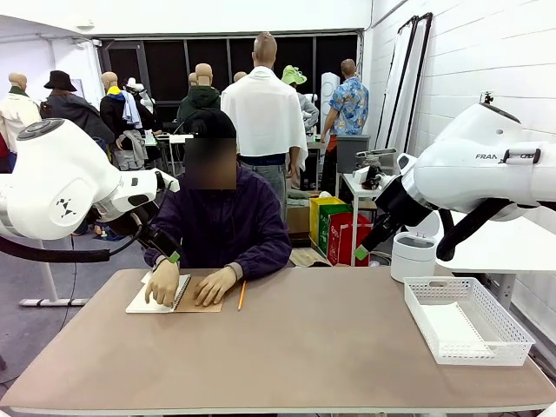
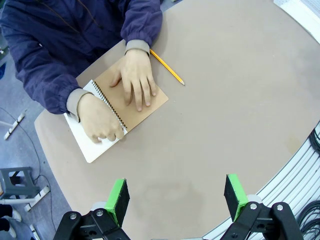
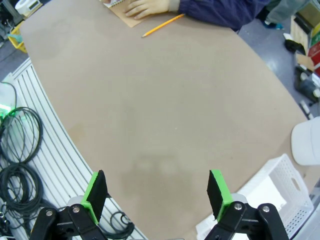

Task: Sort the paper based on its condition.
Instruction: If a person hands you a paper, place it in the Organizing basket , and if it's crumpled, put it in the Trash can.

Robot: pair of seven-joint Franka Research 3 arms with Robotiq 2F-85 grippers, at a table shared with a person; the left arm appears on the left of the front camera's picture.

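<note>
Now a person's hands (image 2: 137,80) are pressing a brown-covered spiral notebook (image 2: 144,118) near the tabletop's (image 2: 225,115) far left edge; left gripper (image 2: 175,197) and right gripper (image 3: 157,192) are hovering, jaws spread wide, empty.

Both arms (image 1: 61,178) are glossy white, with black cables. Green pads (image 2: 118,199) tip the black fingers (image 2: 98,224). The person's jacket (image 1: 224,221) is navy, grey-cuffed.

Front: robot's side, facing the person (image 1: 221,230) across the table (image 1: 330,347).
Left wrist: high, looking down on the notebook (image 2: 161,101).
Right wrist: high, over mid-table.
Shared: pencil (image 1: 241,295), all views.
</note>
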